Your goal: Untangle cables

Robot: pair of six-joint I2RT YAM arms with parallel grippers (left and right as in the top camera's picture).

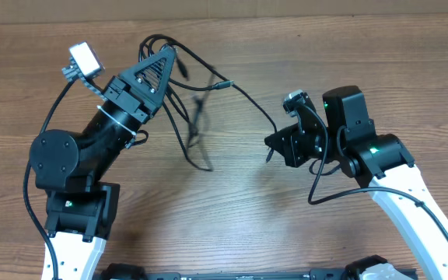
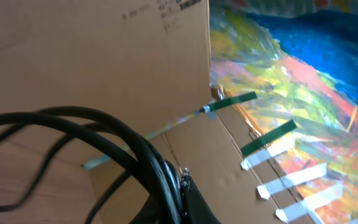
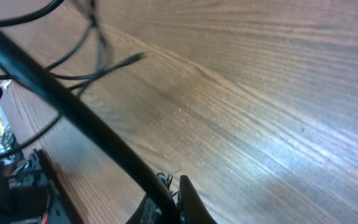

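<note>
The cables [image 1: 195, 117] are thin black cords strung between my two grippers above the wooden table. My left gripper [image 1: 166, 54] points toward the table's far edge and is shut on a bunch of them; the strands [image 2: 135, 146] arc out of its jaws [image 2: 178, 190]. Loops hang from it, and a doubled length hangs in the air above the table [image 1: 202, 159]. One cord with a small plug [image 1: 224, 84] runs right to my right gripper [image 1: 270, 145], which is shut on it. That cord [image 3: 73, 106] crosses the right wrist view diagonally into the jaws [image 3: 174, 198]. A plug end [image 3: 132, 60] lies blurred beyond.
A cardboard box [image 2: 104, 56] and a colourful painted sheet [image 2: 291, 93] stand behind the table's far edge. The left arm's white camera block [image 1: 85, 59] sits at the back left. Thick robot wiring [image 1: 329, 183] loops beside the right arm.
</note>
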